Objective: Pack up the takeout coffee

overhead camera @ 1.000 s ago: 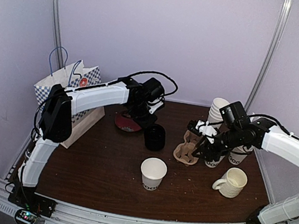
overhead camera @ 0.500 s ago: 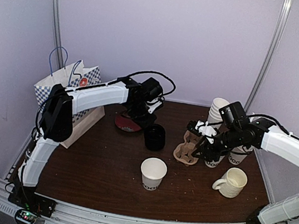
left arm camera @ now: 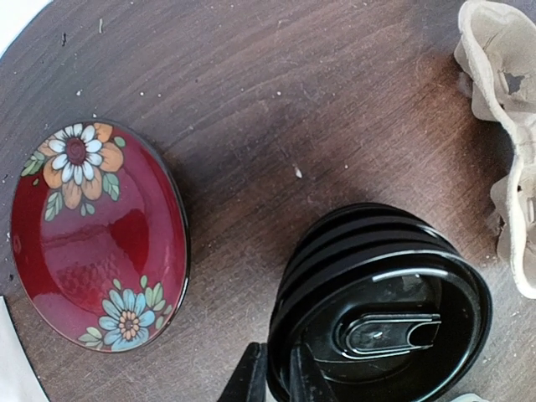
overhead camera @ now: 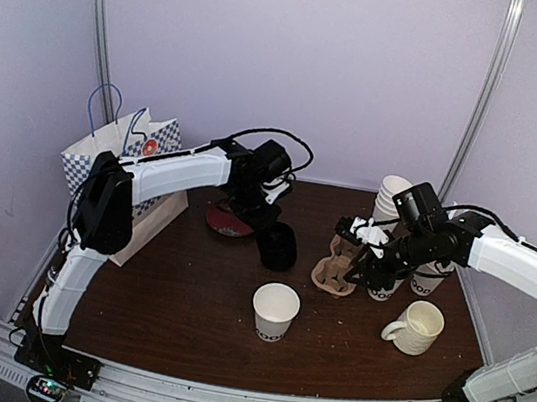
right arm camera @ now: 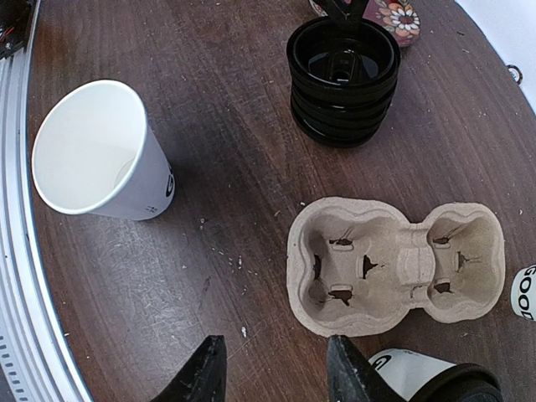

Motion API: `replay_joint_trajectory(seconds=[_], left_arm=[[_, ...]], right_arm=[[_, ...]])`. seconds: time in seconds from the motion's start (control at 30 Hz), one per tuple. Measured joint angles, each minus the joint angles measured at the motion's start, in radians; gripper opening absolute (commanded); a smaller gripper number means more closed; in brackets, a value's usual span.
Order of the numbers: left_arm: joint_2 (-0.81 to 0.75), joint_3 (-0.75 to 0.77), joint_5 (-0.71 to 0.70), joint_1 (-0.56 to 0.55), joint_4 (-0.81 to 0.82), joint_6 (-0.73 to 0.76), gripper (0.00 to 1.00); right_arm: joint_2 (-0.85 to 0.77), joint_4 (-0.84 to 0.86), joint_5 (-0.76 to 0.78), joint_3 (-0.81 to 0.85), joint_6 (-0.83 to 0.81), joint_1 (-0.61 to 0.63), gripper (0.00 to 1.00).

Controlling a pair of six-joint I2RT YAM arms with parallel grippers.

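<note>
Clenches left claw (left arm camera: pixel 278 370) on the rim of the top lid of the black lid stack (left arm camera: pixel 381 293), near table (overhead camera: pixel 183 300) centre. Holds right claw (right arm camera: pixel 278 368) released above the pulp carrier (right arm camera: pixel 394 264), at three o'clock from the stack. Has lidless paper cup (overhead camera: pixel 275 310) upright at six o'clock.

A: Is the light falling evenly from above?
B: Yes, brightly. Glare is streaking the black lid (left arm camera: pixel 389 327) and red plate (left arm camera: pixel 109 243); the white cup (right arm camera: pixel 92 151) is casting a soft shadow.
</note>
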Motion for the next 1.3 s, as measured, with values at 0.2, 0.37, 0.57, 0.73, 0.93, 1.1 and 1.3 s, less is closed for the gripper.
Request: replay_joint_trajectory(seconds=[0.2, 0.37, 0.57, 0.73, 0.93, 1.1, 1.3], left_arm=[[-0.037, -0.002, 0.010, 0.000, -0.002, -0.008, 0.08], [-0.119, -0.018, 0.035, 0.000, 0.003, -0.014, 0.08], [-0.219, -0.086, 0.150, 0.000, 0.066, -0.016, 0.08], [-0.312, -0.205, 0.309, 0.000, 0.154, -0.023, 0.08], [-0.458, -0.365, 0.415, 0.000, 0.307, -0.060, 0.08], [-0.623, -0.521, 0.480, 0.000, 0.469, -0.090, 0.08], [-0.759, -0.681, 0.521, 0.000, 0.669, -0.110, 0.08]], right_arm=[[0.002, 0.000, 0.000, 0.000, 0.000, 0.000, 0.44], [0.011, 0.000, 0.000, 0.000, 0.003, 0.000, 0.44], [0.022, -0.016, 0.004, 0.015, 0.026, 0.000, 0.53], [0.031, -0.070, -0.055, 0.148, 0.064, -0.024, 0.72], [0.094, -0.097, -0.280, 0.375, 0.182, -0.075, 0.78], [0.169, -0.043, -0.500, 0.463, 0.393, -0.120, 0.82], [0.212, 0.301, -0.736, 0.388, 0.837, -0.120, 0.98]])
